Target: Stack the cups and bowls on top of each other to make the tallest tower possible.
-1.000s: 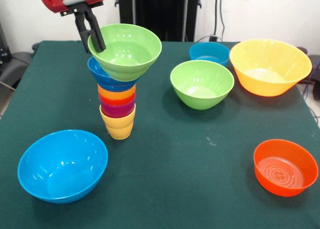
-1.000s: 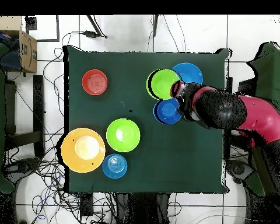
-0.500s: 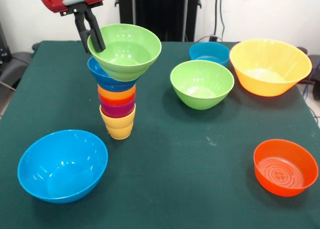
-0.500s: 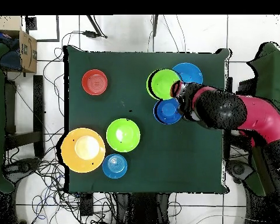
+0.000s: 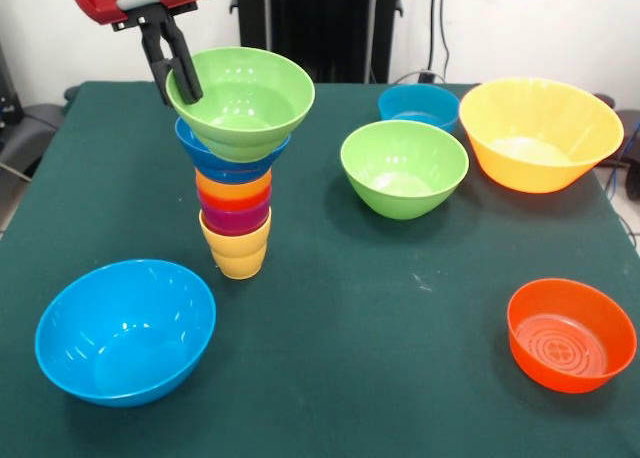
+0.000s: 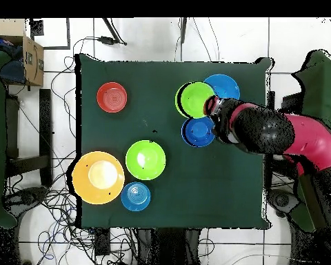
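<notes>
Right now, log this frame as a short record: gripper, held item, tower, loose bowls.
gripper: jaws shut on rim of green bowl
held item: green bowl, tilted, over the tower
tower: yellow cup at base, purple, red-orange, orange-yellow cups, then dark blue bowl
loose bowls: light blue bowl, second green bowl, teal bowl, orange-yellow bowl, orange-red bowl
surface: green table
</notes>
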`<action>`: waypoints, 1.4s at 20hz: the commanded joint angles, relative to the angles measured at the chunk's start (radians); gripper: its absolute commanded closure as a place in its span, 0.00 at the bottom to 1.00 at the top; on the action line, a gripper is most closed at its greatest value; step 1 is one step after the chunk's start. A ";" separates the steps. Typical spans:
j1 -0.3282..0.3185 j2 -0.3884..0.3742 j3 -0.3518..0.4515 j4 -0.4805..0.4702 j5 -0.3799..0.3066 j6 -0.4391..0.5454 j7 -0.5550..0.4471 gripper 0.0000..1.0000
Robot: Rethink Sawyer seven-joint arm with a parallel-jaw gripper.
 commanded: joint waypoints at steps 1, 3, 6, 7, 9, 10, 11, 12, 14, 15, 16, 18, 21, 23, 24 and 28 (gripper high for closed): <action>0.013 0.058 -0.024 0.034 -0.084 0.041 -0.162 1.00; 0.018 0.060 -0.027 0.031 -0.083 0.042 -0.158 1.00; 0.019 0.064 -0.032 0.036 -0.085 0.040 -0.151 1.00; 0.020 0.065 -0.033 0.037 -0.085 0.039 -0.150 1.00; 0.022 0.064 -0.038 0.038 -0.087 0.047 -0.150 1.00; 0.021 0.063 -0.039 0.040 -0.088 0.048 -0.152 1.00; 0.021 0.064 -0.040 0.039 -0.089 0.051 -0.153 1.00; 0.021 0.062 -0.040 0.043 -0.089 0.051 -0.153 1.00; 0.018 0.060 -0.041 0.050 -0.091 0.050 -0.153 1.00; 0.017 0.059 -0.041 0.053 -0.092 0.049 -0.154 1.00; 0.015 0.058 -0.042 0.056 -0.093 0.049 -0.154 1.00; 0.014 0.056 -0.046 0.059 -0.098 0.050 -0.157 1.00; 0.009 0.059 -0.047 0.067 -0.102 0.045 -0.161 1.00; 0.006 0.058 -0.046 0.072 -0.103 0.044 -0.164 1.00; 0.003 0.055 -0.047 0.079 -0.103 0.043 -0.162 1.00; 0.002 0.047 -0.048 0.085 -0.103 0.044 -0.159 1.00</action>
